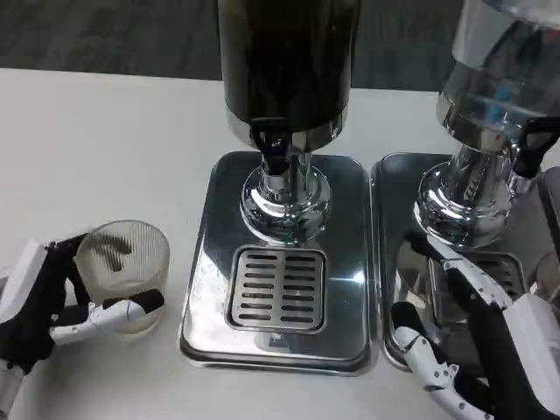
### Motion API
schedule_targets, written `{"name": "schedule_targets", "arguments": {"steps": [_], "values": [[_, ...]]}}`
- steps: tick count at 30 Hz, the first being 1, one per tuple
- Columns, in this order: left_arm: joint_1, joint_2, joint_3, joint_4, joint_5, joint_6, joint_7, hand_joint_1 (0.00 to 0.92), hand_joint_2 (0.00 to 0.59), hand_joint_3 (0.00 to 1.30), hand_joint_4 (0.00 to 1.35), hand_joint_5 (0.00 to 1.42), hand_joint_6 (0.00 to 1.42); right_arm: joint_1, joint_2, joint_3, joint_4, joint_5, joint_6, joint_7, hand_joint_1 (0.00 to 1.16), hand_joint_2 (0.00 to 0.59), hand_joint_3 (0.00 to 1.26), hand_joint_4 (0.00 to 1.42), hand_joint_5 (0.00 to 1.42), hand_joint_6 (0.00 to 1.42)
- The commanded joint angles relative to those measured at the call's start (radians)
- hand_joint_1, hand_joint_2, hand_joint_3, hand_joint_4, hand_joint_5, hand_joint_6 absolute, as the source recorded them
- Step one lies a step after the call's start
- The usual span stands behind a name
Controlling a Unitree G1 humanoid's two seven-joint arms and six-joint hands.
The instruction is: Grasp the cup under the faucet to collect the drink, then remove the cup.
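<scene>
1. At the picture's lower left, the left hand (39,302) grips a clear ribbed cup (124,273), with one finger wrapped across the cup's front and the rest of the hand behind it.
2. The cup stands upright on the white table (96,149), just left of the middle dispenser's tray and not under its faucet. Whether there is any drink in it I cannot tell.
3. In the centre stands a dark drink dispenser (287,61) on a chrome pedestal, with a black faucet (273,149) at its front.
4. Beneath the faucet lies a shiny steel drip tray (206,262) with a slotted grate (276,289) set into it; nothing rests on the grate.
5. To the right is a second dispenser (503,61) with a clear tank, on its own steel tray (394,254).
6. At the lower right, the right hand (477,337) hovers over the front of that second tray, fingers spread apart and holding nothing.
</scene>
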Motion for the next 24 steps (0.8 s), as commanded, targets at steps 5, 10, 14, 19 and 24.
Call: {"name": "schedule_targets", "arguments": {"steps": [5,10,14,19,24], "values": [[-0.016,0.008,0.051,-0.039,-0.026,-0.06,0.015,0.341,0.144,0.64,0.74,1.0,1.28,0.005,0.0,0.0,0.005,0.008,-0.008,-0.006,0.27,0.388,0.18,0.19,0.17,0.14],[-0.033,-0.007,0.061,-0.046,-0.033,-0.072,-0.003,0.341,0.144,0.64,0.74,1.0,1.28,0.008,0.003,0.0,0.003,0.007,-0.009,-0.011,0.28,0.389,0.18,0.19,0.17,0.14],[-0.049,-0.023,0.06,-0.048,-0.031,-0.077,-0.023,0.341,0.144,0.64,0.74,1.0,1.28,0.01,0.004,-0.001,0.002,0.004,-0.01,-0.016,0.28,0.389,0.18,0.2,0.17,0.14],[-0.073,-0.053,0.056,-0.052,-0.027,-0.081,-0.051,0.341,0.144,0.64,0.74,1.0,1.28,0.016,0.01,-0.003,-0.006,0.001,-0.011,-0.026,0.28,0.389,0.18,0.2,0.17,0.14],[-0.099,-0.095,0.046,-0.049,-0.022,-0.078,-0.094,0.341,0.144,0.64,0.74,1.0,1.28,0.034,0.02,0.002,-0.012,-0.007,-0.012,-0.043,0.28,0.389,0.18,0.2,0.17,0.14]]}}
